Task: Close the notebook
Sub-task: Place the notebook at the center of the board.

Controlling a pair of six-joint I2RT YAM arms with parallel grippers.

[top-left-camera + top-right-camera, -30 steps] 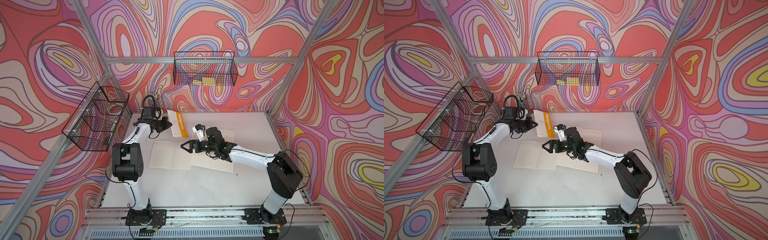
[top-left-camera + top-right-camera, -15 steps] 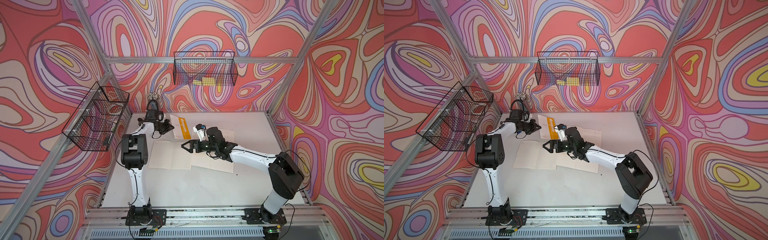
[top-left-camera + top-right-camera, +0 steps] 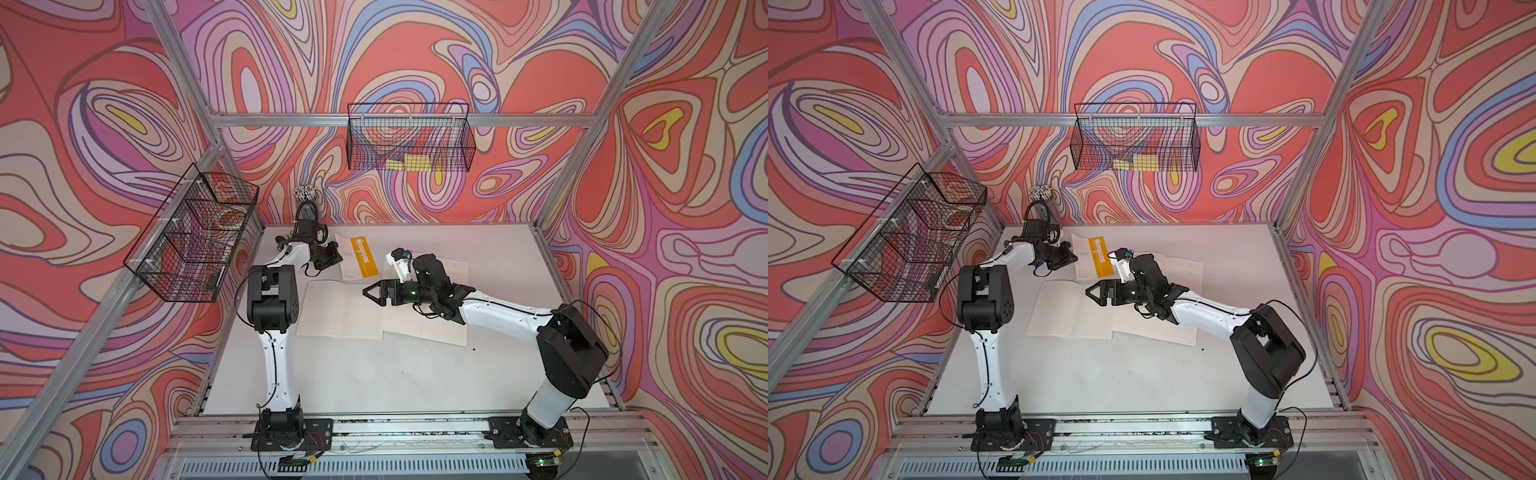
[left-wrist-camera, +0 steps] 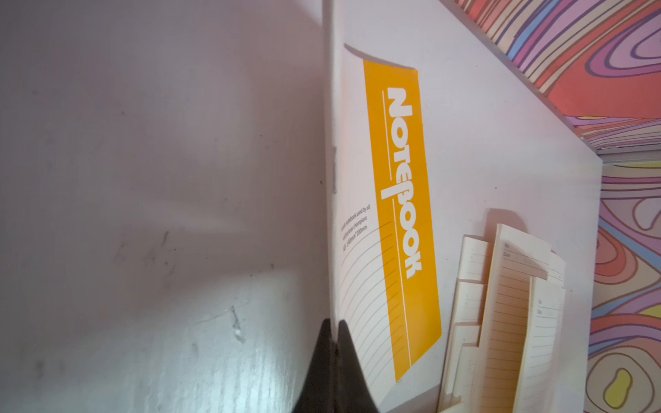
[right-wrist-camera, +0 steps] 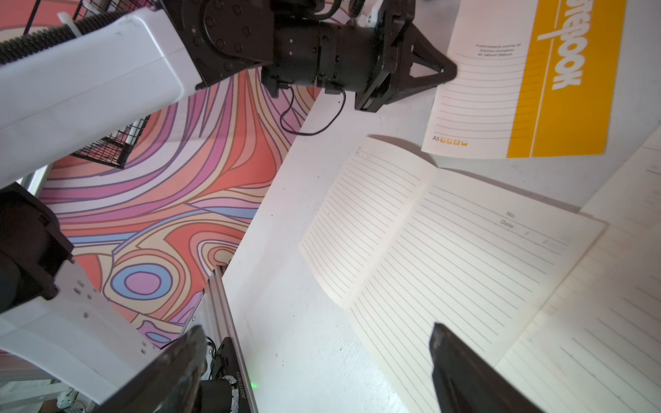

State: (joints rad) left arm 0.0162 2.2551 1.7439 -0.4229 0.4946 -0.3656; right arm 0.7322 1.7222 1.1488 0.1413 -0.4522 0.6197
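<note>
The notebook lies at the back of the table, its white cover with a yellow band facing up. My left gripper is shut on the cover's left edge. The held edge looks slightly raised off the table. My right gripper hangs open with nothing between its fingers. It hovers over the lined pages of an open notebook in the middle of the table.
A second open notebook lies under my right forearm, its pages reaching the back right. Wire baskets hang on the left wall and back wall. A pen holder stands in the back left corner.
My left arm has lowered the yellow-banded cover towards the table. The right arm has barely moved.
</note>
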